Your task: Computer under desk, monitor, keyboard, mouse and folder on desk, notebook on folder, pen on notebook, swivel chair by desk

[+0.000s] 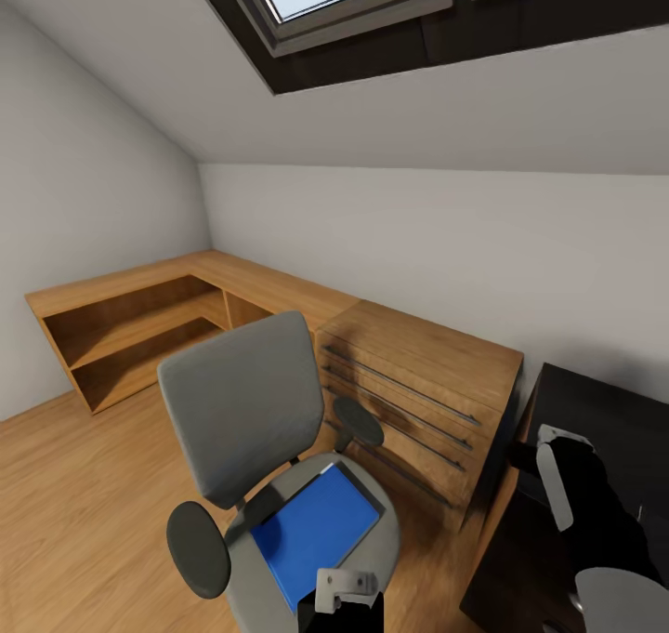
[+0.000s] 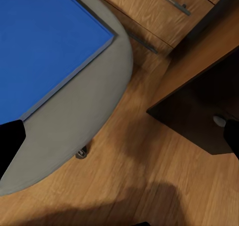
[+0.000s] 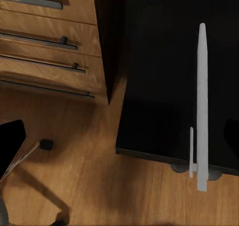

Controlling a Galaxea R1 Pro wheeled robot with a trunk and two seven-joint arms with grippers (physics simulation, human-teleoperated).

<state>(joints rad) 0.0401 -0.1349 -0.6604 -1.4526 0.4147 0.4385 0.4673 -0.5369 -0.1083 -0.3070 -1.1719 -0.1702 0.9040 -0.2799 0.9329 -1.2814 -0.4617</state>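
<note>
While the folder (image 1: 318, 527) lies flat on the chair (image 1: 237, 401) seat, the left gripper (image 1: 346, 594) hovers at its near edge, finger spread unclear; approach low, pinch that edge.

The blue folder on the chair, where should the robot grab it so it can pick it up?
Probably by its front corner. The folder lies flat on the chair seat, so there is no top to pinch. That corner nearly reaches the seat's edge, by the left gripper. Coming in low from the front, one finger could slide under and one press on top.
</note>
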